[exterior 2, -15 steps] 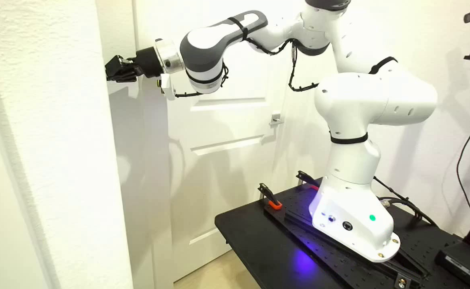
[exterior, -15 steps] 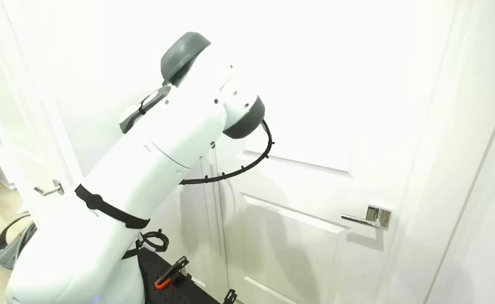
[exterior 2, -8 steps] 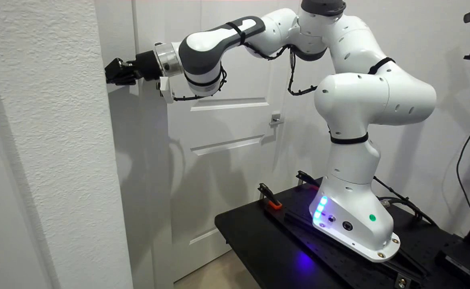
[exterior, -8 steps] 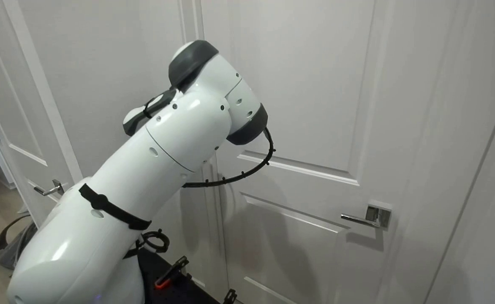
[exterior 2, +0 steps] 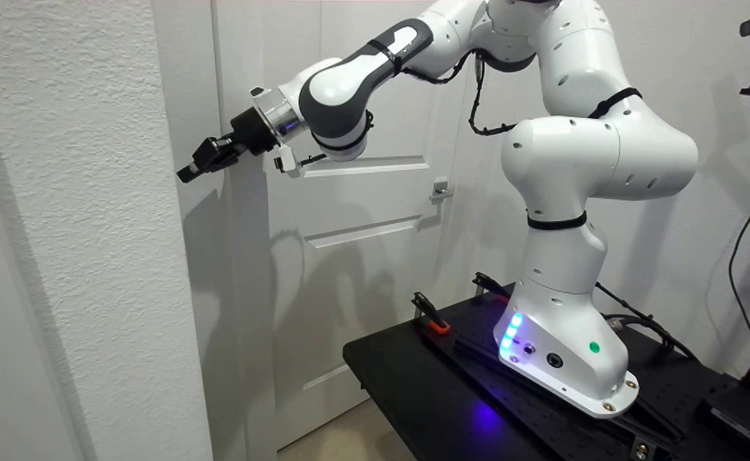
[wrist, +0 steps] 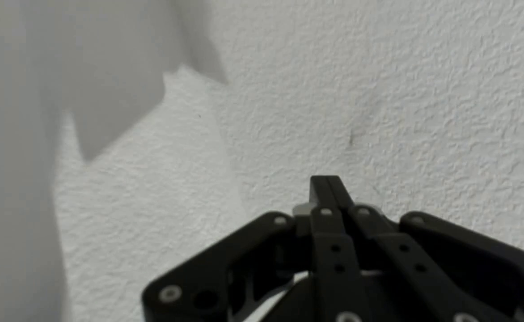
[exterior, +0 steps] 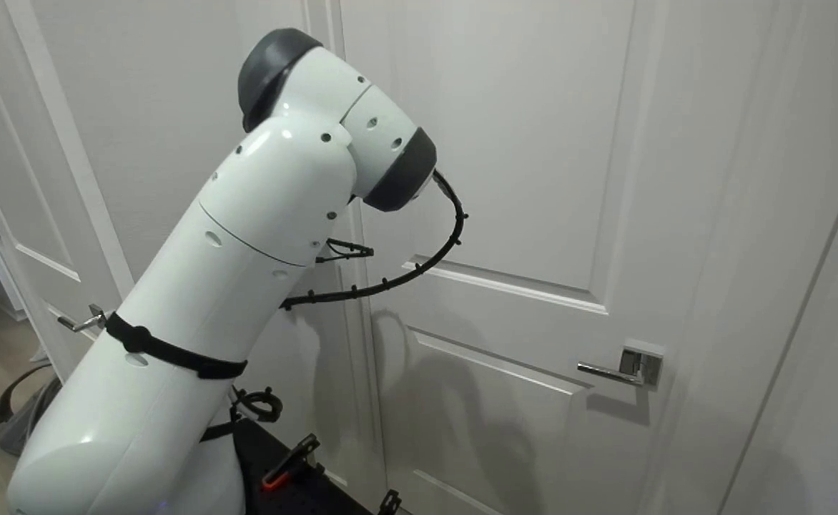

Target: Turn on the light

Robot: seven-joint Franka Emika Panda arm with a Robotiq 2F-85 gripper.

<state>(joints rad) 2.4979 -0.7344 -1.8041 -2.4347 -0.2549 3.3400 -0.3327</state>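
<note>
No light switch or lamp shows in any view. My gripper (exterior 2: 186,174) is in the air beside the near wall's edge in an exterior view, pointing down and left. In the wrist view the gripper (wrist: 326,180) has both fingertips pressed together with nothing between them. Beyond them lies the white textured wall (wrist: 400,112); whether the fingertips touch it cannot be told. The arm (exterior: 269,193) hides the gripper in the exterior view from behind it.
A near white wall (exterior 2: 93,256) stands close to the gripper. A white door (exterior: 512,179) with a chrome handle (exterior: 612,373) is behind the arm. The robot base stands on a black table (exterior 2: 400,378) with clamps (exterior 2: 431,312). Another door handle (exterior: 83,322) is at the left.
Both exterior views were very bright one second ago and are darker since. The arm has pulled back; the gripper has tilted downward, and its tip has come out from behind the near wall's edge.
</note>
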